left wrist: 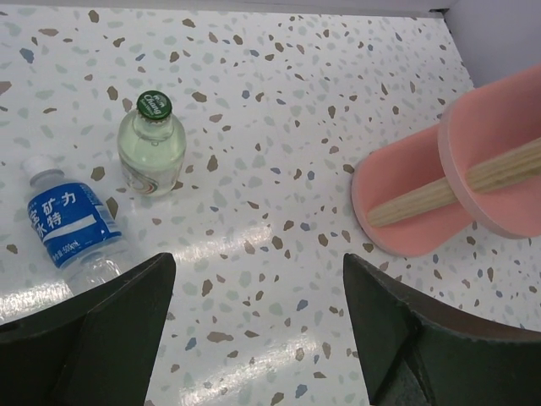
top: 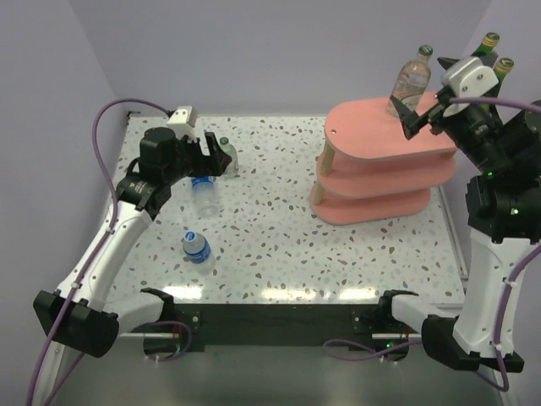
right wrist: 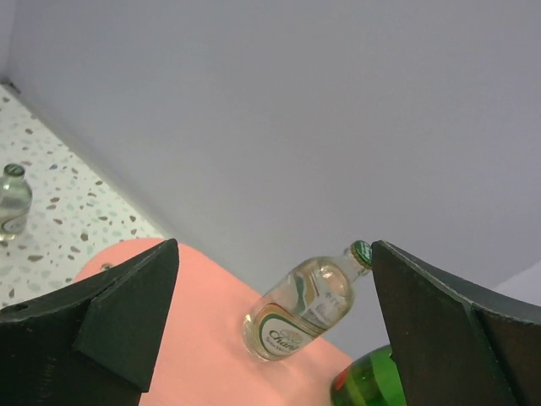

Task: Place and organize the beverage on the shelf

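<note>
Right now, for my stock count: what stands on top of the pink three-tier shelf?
A clear green-capped glass bottle stands on its top board. Two gold-capped dark green bottles show behind the right arm, which hides their bases.

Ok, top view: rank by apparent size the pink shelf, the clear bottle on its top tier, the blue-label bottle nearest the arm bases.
1. pink shelf, by far.
2. clear bottle.
3. blue-label bottle.
Bottle order unsure: the clear one stands raised, nearer the camera.
</note>
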Available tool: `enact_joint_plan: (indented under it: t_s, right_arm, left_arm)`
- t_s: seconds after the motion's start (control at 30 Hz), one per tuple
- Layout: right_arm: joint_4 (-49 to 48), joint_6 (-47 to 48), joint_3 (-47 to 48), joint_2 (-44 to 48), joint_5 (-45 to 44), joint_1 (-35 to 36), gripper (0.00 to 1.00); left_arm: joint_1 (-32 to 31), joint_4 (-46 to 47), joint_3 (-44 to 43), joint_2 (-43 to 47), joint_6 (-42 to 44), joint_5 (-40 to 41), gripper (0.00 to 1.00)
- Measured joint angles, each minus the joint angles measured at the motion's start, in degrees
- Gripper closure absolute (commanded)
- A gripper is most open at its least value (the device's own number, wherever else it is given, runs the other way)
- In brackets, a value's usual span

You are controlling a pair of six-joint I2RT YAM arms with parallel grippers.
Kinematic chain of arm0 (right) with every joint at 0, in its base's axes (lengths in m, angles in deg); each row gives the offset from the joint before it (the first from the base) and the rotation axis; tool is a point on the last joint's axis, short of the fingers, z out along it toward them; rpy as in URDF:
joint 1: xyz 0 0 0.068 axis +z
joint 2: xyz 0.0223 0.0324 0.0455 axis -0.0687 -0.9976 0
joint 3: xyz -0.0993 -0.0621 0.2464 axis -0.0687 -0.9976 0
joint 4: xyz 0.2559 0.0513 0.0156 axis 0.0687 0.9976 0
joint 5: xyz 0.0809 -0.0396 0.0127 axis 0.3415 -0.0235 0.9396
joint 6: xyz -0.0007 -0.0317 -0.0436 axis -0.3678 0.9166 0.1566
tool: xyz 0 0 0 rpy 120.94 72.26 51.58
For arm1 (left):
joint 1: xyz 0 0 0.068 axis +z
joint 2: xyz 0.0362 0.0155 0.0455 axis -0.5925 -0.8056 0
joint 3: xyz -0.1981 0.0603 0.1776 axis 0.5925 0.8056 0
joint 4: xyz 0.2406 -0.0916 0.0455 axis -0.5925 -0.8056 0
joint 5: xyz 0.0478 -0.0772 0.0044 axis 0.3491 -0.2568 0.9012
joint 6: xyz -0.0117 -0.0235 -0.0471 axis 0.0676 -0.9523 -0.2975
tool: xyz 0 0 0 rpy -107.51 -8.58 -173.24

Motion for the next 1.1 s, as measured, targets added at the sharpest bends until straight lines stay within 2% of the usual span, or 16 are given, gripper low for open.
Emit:
enact_joint_plan:
  t_s: [0.27,0.4,0.47,0.67,0.87,1.1]
  right_arm:
    - [9.2,11.2,-4.5,4.9,18.9,0.0,0.01]
    - [14.2,15.4,-10.9,5.4,29.9,0.7,0.01]
    - [16.3,17.7,-14.8,5.9,32.2,3.1,0.01]
    - [26.3,28.9,-20.8,4.7,27.9,20.4,0.01]
    - [29.6,34.7,-24.6,4.8,24.2,28.4,0.01]
    - [30.1,36.7,-32.7,4.1,19.1,35.7,0.02]
  left_arm:
    - [2.0,0.8,-0.5,-4.1,2.1,1.3,0.14]
    - [2.2,0.9,-2.1,-6.3,4.0,3.2,0.14]
    - [2.2,1.0,-2.6,-7.2,5.2,4.5,0.15]
    - [2.2,1.1,-5.1,-13.1,8.9,6.7,0.21]
    - [2.2,1.2,-11.2,-22.9,11.8,6.8,0.27]
    - [2.2,0.2,-20.9,-34.5,14.1,7.5,0.41]
